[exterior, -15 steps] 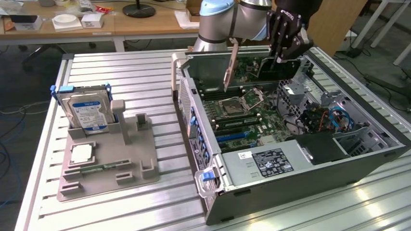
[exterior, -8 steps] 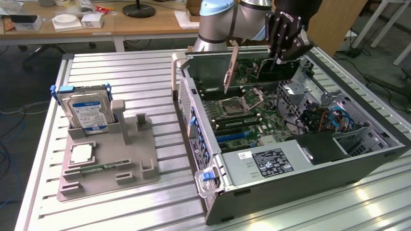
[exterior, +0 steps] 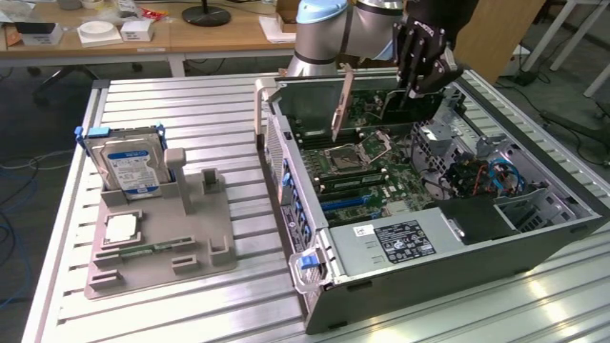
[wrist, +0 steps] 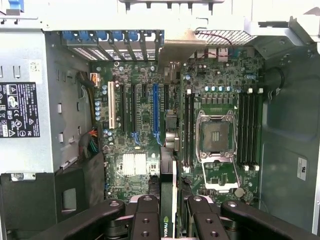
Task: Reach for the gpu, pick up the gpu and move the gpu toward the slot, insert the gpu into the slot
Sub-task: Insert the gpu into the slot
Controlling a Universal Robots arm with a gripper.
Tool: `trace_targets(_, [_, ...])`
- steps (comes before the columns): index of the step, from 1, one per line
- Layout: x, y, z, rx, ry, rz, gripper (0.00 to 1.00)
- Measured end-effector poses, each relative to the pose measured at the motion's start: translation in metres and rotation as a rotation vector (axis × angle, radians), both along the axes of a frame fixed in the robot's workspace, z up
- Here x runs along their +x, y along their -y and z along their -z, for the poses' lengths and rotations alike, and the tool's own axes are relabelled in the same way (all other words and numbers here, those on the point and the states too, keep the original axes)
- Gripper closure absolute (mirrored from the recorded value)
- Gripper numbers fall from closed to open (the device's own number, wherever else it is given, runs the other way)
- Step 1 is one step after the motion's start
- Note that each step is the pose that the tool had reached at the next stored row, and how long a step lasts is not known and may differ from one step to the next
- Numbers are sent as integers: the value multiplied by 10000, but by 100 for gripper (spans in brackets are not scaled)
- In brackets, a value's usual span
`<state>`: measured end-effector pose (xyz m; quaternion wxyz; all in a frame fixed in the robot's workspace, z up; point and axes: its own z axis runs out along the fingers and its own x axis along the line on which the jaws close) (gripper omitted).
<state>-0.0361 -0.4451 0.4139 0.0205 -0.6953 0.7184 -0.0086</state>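
Black two-finger gripper clamped on thin dark gpu card, metal bracket at far end. Card upright, edge-on, raised over open dark grey computer case, free air on both faces. Below: green motherboard. Long narrow blue slot bare, just beside card's line, not touching. Case walls well apart.

UR robot arm: silver-grey tube segs, pale blue joint cap. Black metal hand w/ hinged finger links, round silver pivot screws on each.
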Motion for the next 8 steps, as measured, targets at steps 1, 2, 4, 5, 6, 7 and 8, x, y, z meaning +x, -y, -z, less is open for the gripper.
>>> trace_targets(1, [0,0,6,0,0,0,74])
trace_targets(2, [0,0,12,-1,-1,0,74])
trace_targets(4, [-2,0,27,0,-1,2,74])
trace_targets(5, [-2,0,32,-1,-2,2,74])
trace_targets(6, [-2,0,33,-1,-3,1,74])
trace_targets(7, [-2,0,34,-3,-4,1,74])
trace_targets(8, [-3,0,39,0,-4,1,74])
